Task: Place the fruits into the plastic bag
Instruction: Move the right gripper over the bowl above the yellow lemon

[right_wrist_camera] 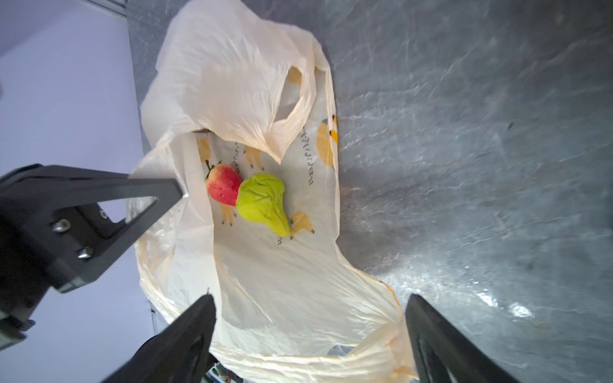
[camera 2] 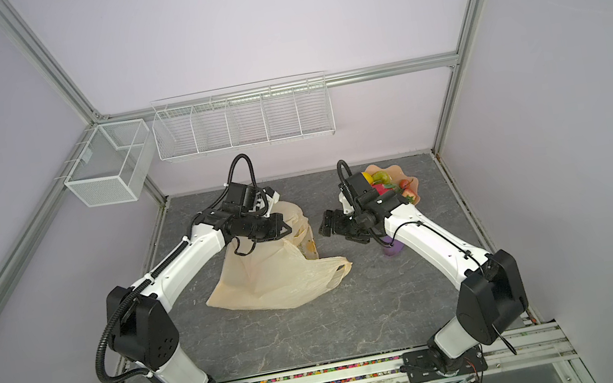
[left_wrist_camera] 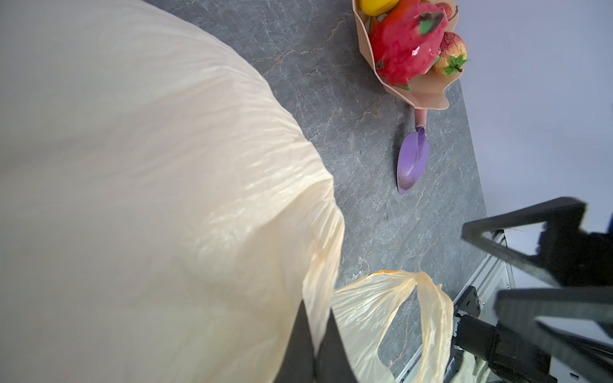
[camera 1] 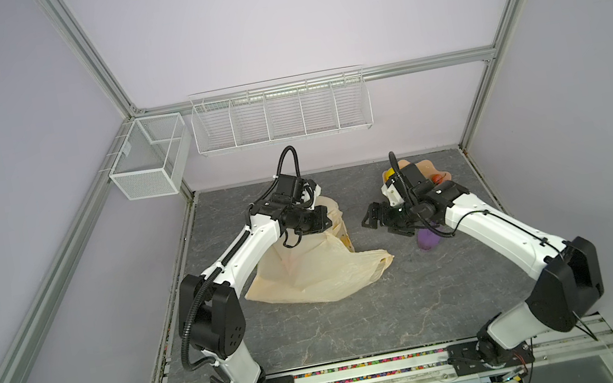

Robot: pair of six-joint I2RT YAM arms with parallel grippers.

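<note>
Right wrist view alone shows strawberry (right_wrist_camera: pixel 223 184) and green pear (right_wrist_camera: pixel 262 200) inside plastic bag (right_wrist_camera: pixel 252 79), my left claw (left_wrist_camera: pixel 316 331) clamped on its rim, my right claw (right_wrist_camera: pixel 310 308) spread wide, empty.

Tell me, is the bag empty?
Not empty: a red strawberry and a green pear lie inside the plastic bag.

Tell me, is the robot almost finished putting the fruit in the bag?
Not yet. Done: a strawberry and a green pear lie inside the plastic bag. In hand: the left pincer pinches the bag's edge, holding it open, and the right pincer is open and empty near its mouth. To do: the dragon fruit, a yellow fruit and others sit in the pink dish.
</note>
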